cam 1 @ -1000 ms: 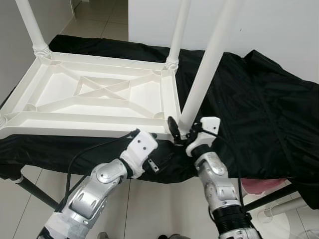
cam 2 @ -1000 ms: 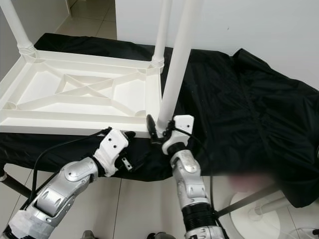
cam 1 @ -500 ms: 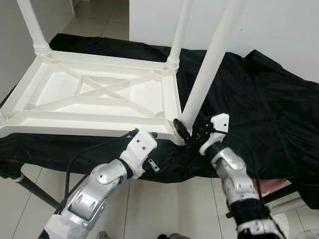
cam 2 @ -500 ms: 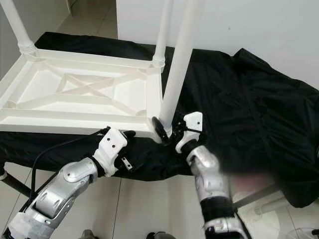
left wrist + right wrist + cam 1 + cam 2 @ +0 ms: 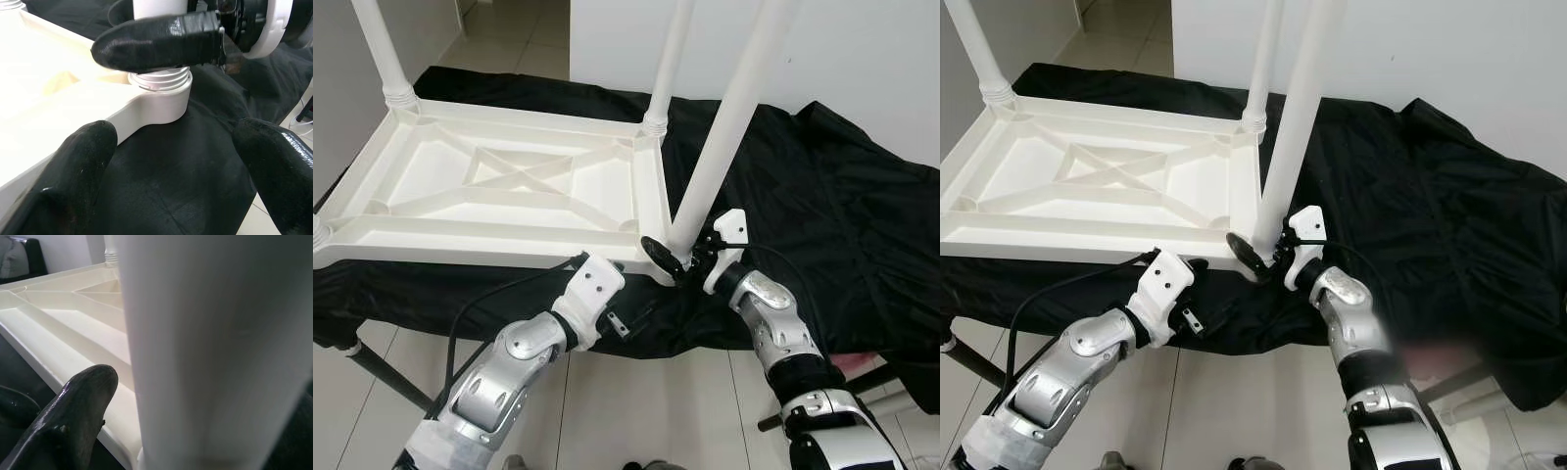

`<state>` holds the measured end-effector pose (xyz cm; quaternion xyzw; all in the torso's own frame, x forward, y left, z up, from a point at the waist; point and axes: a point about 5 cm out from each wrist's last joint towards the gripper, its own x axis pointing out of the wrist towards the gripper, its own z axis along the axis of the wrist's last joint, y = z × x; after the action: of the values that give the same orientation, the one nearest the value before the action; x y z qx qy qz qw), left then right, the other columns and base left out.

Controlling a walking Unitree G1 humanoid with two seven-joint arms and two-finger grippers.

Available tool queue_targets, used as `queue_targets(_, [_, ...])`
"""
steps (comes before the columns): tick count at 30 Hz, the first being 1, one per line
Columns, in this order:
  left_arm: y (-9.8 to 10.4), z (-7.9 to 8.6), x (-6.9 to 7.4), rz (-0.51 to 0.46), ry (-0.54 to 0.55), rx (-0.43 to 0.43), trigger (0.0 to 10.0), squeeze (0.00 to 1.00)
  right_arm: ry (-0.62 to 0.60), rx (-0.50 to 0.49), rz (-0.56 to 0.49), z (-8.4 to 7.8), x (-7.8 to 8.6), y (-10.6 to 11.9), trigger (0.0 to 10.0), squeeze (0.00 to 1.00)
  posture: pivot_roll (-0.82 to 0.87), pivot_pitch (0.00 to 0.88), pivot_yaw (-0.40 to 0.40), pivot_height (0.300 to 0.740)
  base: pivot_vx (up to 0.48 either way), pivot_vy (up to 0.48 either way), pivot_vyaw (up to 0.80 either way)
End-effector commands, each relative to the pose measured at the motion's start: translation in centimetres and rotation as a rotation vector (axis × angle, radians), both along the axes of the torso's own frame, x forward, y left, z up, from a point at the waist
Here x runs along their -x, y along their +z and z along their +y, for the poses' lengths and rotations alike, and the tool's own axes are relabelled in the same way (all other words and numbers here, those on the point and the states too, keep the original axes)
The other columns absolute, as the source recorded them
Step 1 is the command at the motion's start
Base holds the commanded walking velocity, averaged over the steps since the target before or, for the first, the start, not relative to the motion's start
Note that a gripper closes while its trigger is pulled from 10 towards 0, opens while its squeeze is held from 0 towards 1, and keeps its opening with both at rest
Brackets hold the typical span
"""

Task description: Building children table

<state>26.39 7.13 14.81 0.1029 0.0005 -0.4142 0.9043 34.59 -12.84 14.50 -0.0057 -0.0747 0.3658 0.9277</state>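
Table leg (image 5: 724, 127) between right end effector (image 5: 677, 259) fingers, at tabletop (image 5: 499, 186) corner.

- A plain white wall (image 5: 862, 59) stands at the back.
- The floor (image 5: 636, 411) is laid with pale glossy tiles with thin grout lines.
- A black cloth (image 5: 822, 225), wrinkled, drapes over a low frame and hangs off its near edge.
- Dark metal frame legs (image 5: 386, 377) stand on the tiles.
- Even, soft light fills the room.

tabletop (image 5: 509, 186) upturned on cloth (image 5: 822, 215) | right pincer (image 5: 674, 257) at near-right leg (image 5: 724, 127)
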Motion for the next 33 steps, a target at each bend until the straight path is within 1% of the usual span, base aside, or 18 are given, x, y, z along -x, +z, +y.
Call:
queue_targets(1, [0.2, 0.0, 0.0, 0.0, -0.01, -0.003, 10.0, 0.0, 0.009, 0.02, 0.007, -0.1, 0.0, -0.4, 9.1, 0.0, 0.09, 0.071, -0.127, 0.74, 0.0, 0.0, 0.0])
queue_targets(2, [0.3, 0.1, -0.1, 0.001, 0.002, -0.004, 10.0, 0.0, 0.022, 0.017, 0.007, 0.1, -0.2, -0.4, 5.0, 0.0, 0.1, 0.068, -0.127, 0.74, 0.0, 0.0, 0.0])
queue_targets(3, [0.3, 0.1, -0.1, 0.003, 0.006, -0.006, 10.0, 0.0, 0.023, 0.025, 0.009, 0.1, -0.3, -0.5, 3.4, 0.0, 0.1, 0.065, -0.131, 0.74, 0.0, 0.0, 0.0])
queue_targets(4, [0.3, 0.1, -0.1, 0.003, 0.006, -0.006, 10.0, 0.0, 0.023, 0.025, 0.009, 0.1, -0.3, -0.5, 3.4, 0.0, 0.1, 0.065, -0.131, 0.74, 0.0, 0.0, 0.0])
queue_targets(5, [0.2, 0.1, -0.2, 0.004, 0.008, -0.007, 10.0, 0.0, 0.023, 0.03, 0.011, 0.2, -0.3, -0.6, 0.0, 0.0, 0.1, 0.065, -0.131, 0.74, 0.0, 0.0, 0.0])
queue_targets(14, [0.3, 0.4, -0.1, 0.004, 0.036, -0.001, 10.0, 0.0, 0.021, 0.006, 0.035, 0.4, -0.1, -1.2, 0.0, 0.0, 0.12, 0.063, -0.145, 0.74, 0.0, 0.0, 0.0])
queue_targets(15, [0.4, 0.3, 0.0, 0.004, 0.035, -0.001, 10.0, 0.0, 0.006, -0.007, 0.037, 0.3, -0.1, -1.2, 9.7, 0.0, 0.13, 0.064, -0.144, 0.74, 0.0, 0.0, 0.0])
queue_targets(16, [0.4, 0.3, 0.1, 0.004, 0.035, -0.001, 10.0, 0.0, -0.007, -0.026, 0.035, 0.1, -0.1, -1.1, 10.0, 0.0, 0.13, 0.065, -0.146, 0.74, 0.0, 0.0, 0.0])
queue_targets(17, [0.4, 0.3, 0.1, 0.004, 0.036, -0.001, 10.0, 0.0, -0.022, -0.049, 0.034, 0.0, -0.1, -1.0, 10.0, 0.0, 0.13, 0.065, -0.147, 0.74, 0.0, 0.0, 0.0])
queue_targets(19, [0.5, 0.5, -0.1, 0.001, 0.049, -0.004, 10.0, 0.0, -0.115, -0.115, 0.021, -0.2, -0.3, -0.5, 10.0, 0.0, 0.14, 0.066, -0.147, 0.74, 0.0, 0.0, 0.0])
queue_targets(20, [0.6, 0.6, -0.1, 0.0, 0.052, -0.004, 10.0, 0.0, -0.139, -0.127, 0.017, -0.3, -0.3, -0.3, 10.0, 0.0, 0.14, 0.066, -0.147, 0.74, 0.0, 0.0, 0.0])
queue_targets(22, [0.6, 0.7, -0.2, 0.0, 0.054, -0.004, 10.0, 0.0, -0.152, -0.133, 0.015, -0.3, -0.3, -0.2, 10.0, 0.0, 0.14, 0.066, -0.147, 0.74, 0.0, 0.0, 0.0])
queue_targets(24, [0.5, 0.6, -0.2, 0.004, 0.056, -0.004, 10.0, 0.0, -0.237, -0.112, -0.008, -0.1, -0.1, -0.3, 10.0, 0.0, 0.13, 0.073, -0.143, 0.74, 0.0, 0.0, 0.0])
queue_targets(26, [0.5, 0.6, -0.2, 0.004, 0.056, -0.004, 10.0, 0.0, -0.237, -0.112, -0.008, -0.1, -0.1, -0.3, 10.0, 0.0, 0.13, 0.073, -0.143, 0.74, 0.0, 0.0, 0.0])
queue_targets(27, [0.5, 0.6, -0.1, 0.003, 0.056, -0.005, 10.0, 0.0, -0.261, -0.106, -0.005, -0.1, -0.1, -0.3, 10.0, 0.0, 0.13, 0.073, -0.143, 0.74, 0.0, 0.0, 0.0])
queue_targets(30, [0.5, 0.5, 0.0, 0.008, 0.047, -0.004, 10.0, 0.0, -0.495, -0.137, 0.046, 0.3, 0.3, -0.9, 10.0, 0.0, 0.12, 0.071, -0.136, 0.74, 0.0, 0.0, 0.0])
queue_targets(32, [0.5, 0.5, 0.0, 0.011, 0.045, -0.003, 10.0, 0.0, -0.612, -0.161, 0.081, 0.4, 0.7, -1.3, 10.0, 0.0, 0.11, 0.069, -0.132, 0.74, 0.0, 0.0, 0.0])
queue_targets(33, [0.5, 0.4, 0.0, 0.012, 0.044, -0.003, 10.0, 0.0, -0.648, -0.164, 0.094, 0.5, 0.9, -1.4, 10.0, 0.0, 0.11, 0.069, -0.132, 0.74, 0.0, 0.0, 0.0])
